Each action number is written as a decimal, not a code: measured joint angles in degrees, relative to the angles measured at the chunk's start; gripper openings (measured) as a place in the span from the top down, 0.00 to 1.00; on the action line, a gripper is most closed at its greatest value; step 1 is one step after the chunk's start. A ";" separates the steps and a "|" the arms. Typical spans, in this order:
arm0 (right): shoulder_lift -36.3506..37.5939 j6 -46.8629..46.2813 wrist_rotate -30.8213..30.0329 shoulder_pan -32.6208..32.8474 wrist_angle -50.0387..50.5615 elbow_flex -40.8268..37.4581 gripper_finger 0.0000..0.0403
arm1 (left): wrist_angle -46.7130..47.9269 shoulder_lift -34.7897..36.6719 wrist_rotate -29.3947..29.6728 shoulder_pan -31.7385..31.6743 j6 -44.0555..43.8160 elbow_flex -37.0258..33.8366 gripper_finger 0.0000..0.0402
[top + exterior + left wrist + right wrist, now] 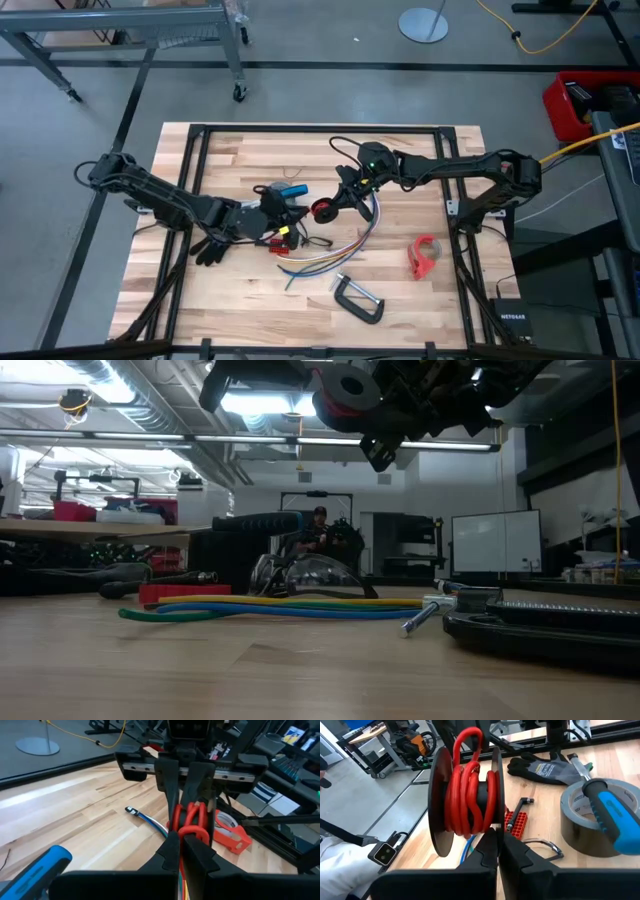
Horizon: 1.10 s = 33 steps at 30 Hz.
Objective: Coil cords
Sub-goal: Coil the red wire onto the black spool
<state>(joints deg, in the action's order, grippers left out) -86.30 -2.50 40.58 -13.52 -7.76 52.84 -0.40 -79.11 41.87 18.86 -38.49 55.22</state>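
Red cord (467, 800) wound on a small black spool (440, 810) hung above the middle of the wooden table (200, 290) when we caught this moment, gripped from both sides. The right gripper (345, 198), reaching in from the right, was closed on the spool's rim, while the left gripper (272, 212) faced it from the left, its fingers (192, 850) pinched together on a loop of the same red cord (192, 822). We judged the spool's axis to run roughly across the line between the two grippers, so any further winding would turn on the left gripper carrying its loop around that axis. Below, just toward the table's near edge, the bundle of yellow, blue, green and purple strands (335, 250) lay loose and uncoiled, its length running left to right, about midway between the arms. A thin black wire (345, 148) trailed behind the right arm. Both cords looked untouched.
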 joint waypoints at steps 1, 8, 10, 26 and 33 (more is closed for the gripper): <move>0.00 -0.01 -0.02 0.02 -0.24 0.00 0.99 | 0.04 0.00 0.02 -0.02 -0.29 0.00 1.00; -0.04 -0.26 0.55 0.04 -2.33 0.00 0.99 | 0.17 -0.04 -0.81 -0.05 -0.53 0.02 1.00; -0.06 -0.28 0.57 0.06 -2.73 0.00 0.99 | 0.17 -0.04 -0.83 -0.05 -0.53 0.02 1.00; -0.07 -1.84 0.68 0.07 -5.80 0.00 0.99 | 0.08 -0.13 -1.18 -0.84 -0.51 0.09 1.00; -0.09 -1.91 1.03 0.07 -5.93 0.00 0.99 | -0.12 -0.46 -1.33 -1.52 -0.10 0.09 0.98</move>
<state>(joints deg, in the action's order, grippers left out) -86.39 -4.41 41.61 -13.45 -13.69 52.84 -0.53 -79.57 40.54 17.34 -38.59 55.31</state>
